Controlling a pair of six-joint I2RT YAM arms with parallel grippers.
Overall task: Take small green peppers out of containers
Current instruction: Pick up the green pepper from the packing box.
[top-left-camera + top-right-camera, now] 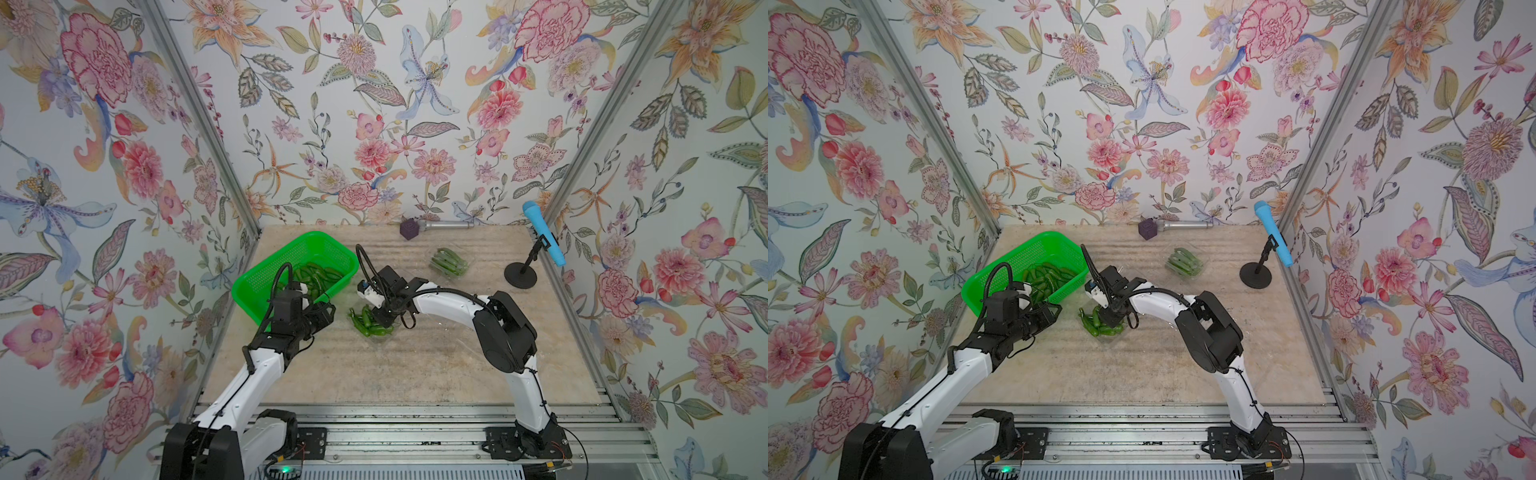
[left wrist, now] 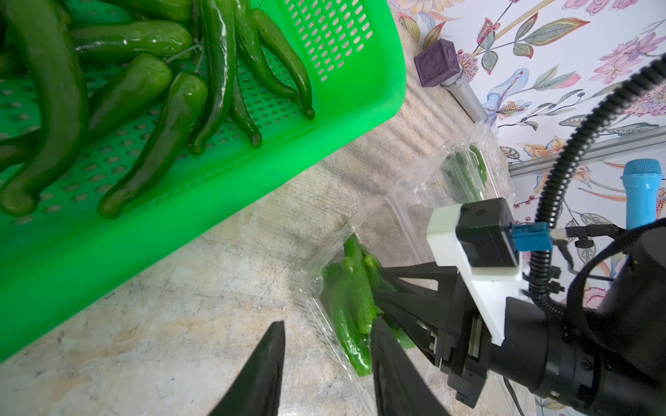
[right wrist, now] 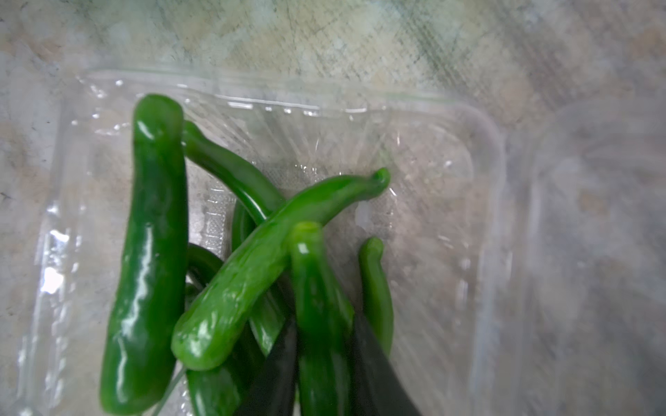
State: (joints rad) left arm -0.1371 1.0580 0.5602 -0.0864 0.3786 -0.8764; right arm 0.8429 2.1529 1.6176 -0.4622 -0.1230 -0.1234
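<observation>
A clear container lies open at the table's middle with several small green peppers in it. My right gripper reaches down into it, shut on one pepper that stands between the two dark fingers; in both top views it is over the pile. My left gripper is open and holds nothing, low over the table beside that container's edge, just in front of the green basket. A second container with peppers sits closed farther back.
The green perforated basket at the left holds several peppers. A purple cube and a silver microphone lie by the back wall. A blue microphone on a black stand is at the right.
</observation>
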